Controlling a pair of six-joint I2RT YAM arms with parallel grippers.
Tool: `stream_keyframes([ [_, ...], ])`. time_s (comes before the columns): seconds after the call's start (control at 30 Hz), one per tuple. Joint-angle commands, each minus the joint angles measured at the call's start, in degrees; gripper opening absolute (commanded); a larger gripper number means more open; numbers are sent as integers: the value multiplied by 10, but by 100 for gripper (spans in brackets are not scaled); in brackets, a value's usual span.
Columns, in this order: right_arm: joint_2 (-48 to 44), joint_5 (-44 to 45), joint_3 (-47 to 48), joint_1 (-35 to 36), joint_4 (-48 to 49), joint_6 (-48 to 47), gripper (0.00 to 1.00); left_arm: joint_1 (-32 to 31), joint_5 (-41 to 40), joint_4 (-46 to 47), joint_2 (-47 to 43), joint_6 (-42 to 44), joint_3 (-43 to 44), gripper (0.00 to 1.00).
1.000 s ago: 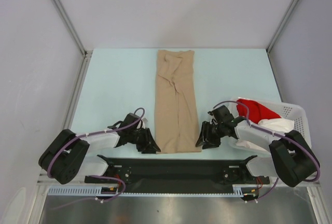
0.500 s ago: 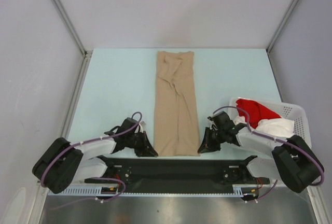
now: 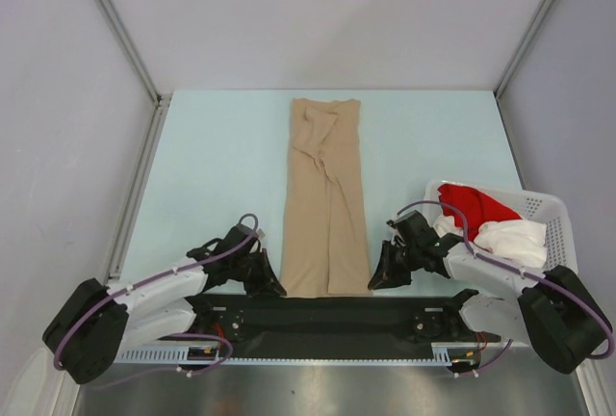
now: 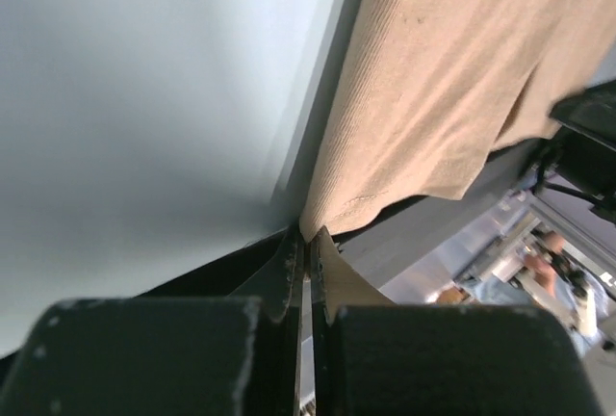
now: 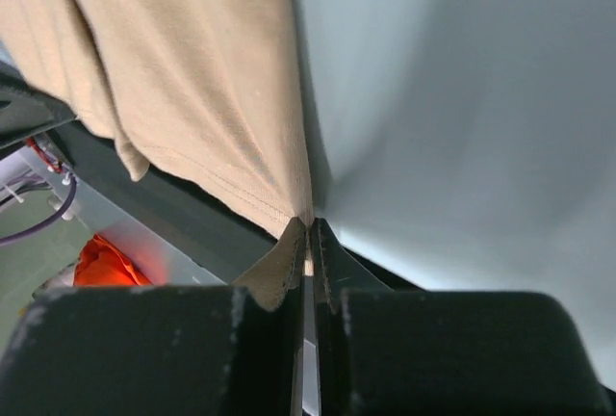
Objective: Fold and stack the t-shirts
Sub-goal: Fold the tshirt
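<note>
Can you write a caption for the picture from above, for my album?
Left pincer and right pincer each pinch a near corner of the beige t-shirt.

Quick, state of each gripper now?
Left gripper: closed on the beige t-shirt, near left corner.
Right gripper: closed on its near right corner.

No lettering, label, brand mark or number can be read in any of the three views; the beige t-shirt lying on the bench shows only plain, unprinted cloth.
</note>
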Motion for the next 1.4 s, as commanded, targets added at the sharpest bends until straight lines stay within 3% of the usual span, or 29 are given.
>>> stream_keyframes([
  [0.0,-40,-3,2,17,-40,6,0,-16,-86,-145,-34,14,18,0],
  [0.2,-67,22,81,8,-101,-19,0,-16,-101,-192,-66,6,93,0],
  [0.43,60,-11,197,-68,-124,-105,0,9,-132,-226,5,41,238,0],
  [0.53,102,-18,271,-104,-117,-136,0,59,-126,-210,49,77,298,0],
  [0.67,232,-18,391,-134,-140,-179,0,127,-124,-200,150,133,403,0],
  [0.93,447,-31,622,-176,-181,-216,0,176,-108,-232,408,223,654,0],
  [1.2,572,-69,778,-196,-208,-206,0,206,-70,-243,521,234,765,0],
  [1.37,600,-78,814,-202,-220,-204,0,213,-61,-249,564,230,810,0],
])
